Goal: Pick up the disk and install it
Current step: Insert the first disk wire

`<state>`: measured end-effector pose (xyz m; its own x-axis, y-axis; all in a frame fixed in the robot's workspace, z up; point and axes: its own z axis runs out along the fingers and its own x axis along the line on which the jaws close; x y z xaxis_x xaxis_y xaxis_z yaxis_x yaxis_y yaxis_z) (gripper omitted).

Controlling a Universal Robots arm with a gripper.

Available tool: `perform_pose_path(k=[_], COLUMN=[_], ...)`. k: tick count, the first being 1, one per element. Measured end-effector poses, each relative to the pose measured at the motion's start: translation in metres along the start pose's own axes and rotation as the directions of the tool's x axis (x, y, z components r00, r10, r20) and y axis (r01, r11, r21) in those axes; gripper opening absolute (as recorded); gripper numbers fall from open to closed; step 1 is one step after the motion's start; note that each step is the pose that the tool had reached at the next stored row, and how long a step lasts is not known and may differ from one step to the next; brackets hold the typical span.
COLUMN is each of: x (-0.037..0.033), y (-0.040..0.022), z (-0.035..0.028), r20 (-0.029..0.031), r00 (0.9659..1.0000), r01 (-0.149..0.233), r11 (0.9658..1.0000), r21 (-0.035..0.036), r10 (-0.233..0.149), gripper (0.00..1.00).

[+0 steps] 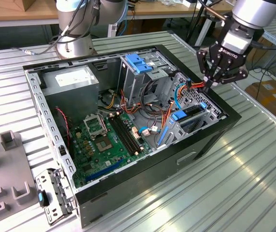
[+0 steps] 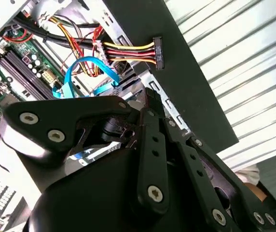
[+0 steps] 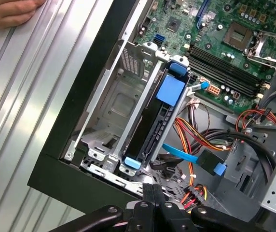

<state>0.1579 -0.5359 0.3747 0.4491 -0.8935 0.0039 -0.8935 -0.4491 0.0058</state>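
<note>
A ribbed metal worktop [image 1: 254,164] is being lit brightly from above, and an open computer case [image 1: 152,186] is being carried on its side near the middle of it. The arm's base [image 1: 75,43] is being seen at the worktop's far edge, behind the case. Grey fixture blocks [image 1: 7,140] are being kept along the edge on the exterior view's left. A loose metal bracket [image 1: 51,198] with a small blue latch is being left just beside the case's near corner there. Beyond the far edge, wooden benches [image 1: 12,12] are being shown, and a cardboard box [image 1: 268,92] is being shown past the edge on the exterior view's right. In the first wrist view a person's hand [image 3: 10,12] is being rested on the worktop, well apart from the case.

The disk [image 3: 157,121] is being held on edge in the drive cage [image 3: 123,96], at the case's corner on the exterior view's right. Its blue end tab is being turned toward the motherboard [image 1: 104,140], and a blue data cable [image 3: 179,152] is being trailed near it. The gripper [image 1: 210,84] is being held above that corner, clear of the disk, with its fingers clenched together and nothing seen between them.
</note>
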Motion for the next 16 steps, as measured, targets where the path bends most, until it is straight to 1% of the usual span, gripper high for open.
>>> perform_pose_path(k=[2,4,7,9,11,12,13,16], x=[-0.0005,-0.0009,-0.0013,-0.0015,-0.0016,-0.0017,-0.0021,-0.0028], y=[-0.0004,-0.0006,-0.0008,-0.0009,-0.001,-0.001,-0.0012,-0.0018], z=[-0.0006,-0.0012,-0.003,-0.0038,-0.0043,-0.0045,-0.0046,-0.0045], r20=[-0.0001,0.0,-0.0003,-0.0002,-0.0004,-0.0008,-0.0011,-0.0012], r00=[0.9995,0.9985,0.9952,0.9918,0.9875,0.9831,0.9797,0.9785], r01=[0.033,0.056,0.098,0.128,0.158,0.183,0.201,0.206], r11=[0.9995,0.9985,0.9952,0.9918,0.9875,0.9831,0.9797,0.9785], r21=[-0.0003,-0.0003,-0.0002,0.0,0.0001,0.0,-0.0001,-0.0001], r10=[-0.033,-0.056,-0.098,-0.128,-0.158,-0.183,-0.201,-0.206], gripper=[0.11,0.11,0.11,0.11,0.11,0.11,0.11,0.11])
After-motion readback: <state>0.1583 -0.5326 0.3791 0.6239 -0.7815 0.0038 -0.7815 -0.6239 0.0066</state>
